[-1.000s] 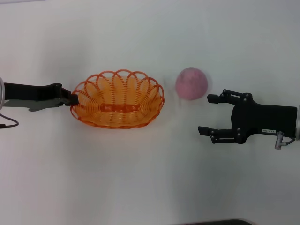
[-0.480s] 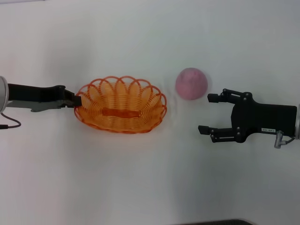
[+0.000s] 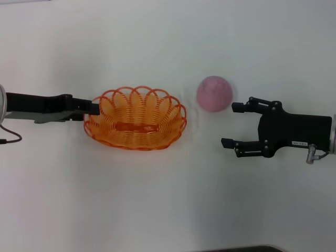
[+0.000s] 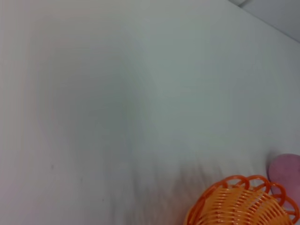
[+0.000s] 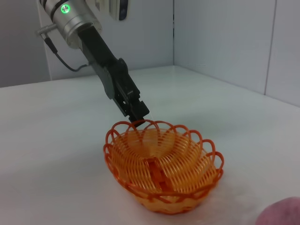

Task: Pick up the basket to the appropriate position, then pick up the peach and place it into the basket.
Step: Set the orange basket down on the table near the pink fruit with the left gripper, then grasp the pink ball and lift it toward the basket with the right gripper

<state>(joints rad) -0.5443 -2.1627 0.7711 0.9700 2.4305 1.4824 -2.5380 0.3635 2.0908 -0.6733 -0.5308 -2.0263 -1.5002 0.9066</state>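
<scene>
The basket (image 3: 135, 118) has shifted right toward the peach (image 3: 214, 93) and now sits level on the desk (image 3: 157, 199). The left claw (image 3: 94, 108) has advanced over the rim. The right claw (image 3: 231, 125) has edged slightly left.

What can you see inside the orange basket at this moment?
Nothing lies inside the basket: only its flat orange base shows through the strands. The peach sits outside it on the table. The left gripper is at the rim; whether a finger reaches inside is unclear.
</scene>
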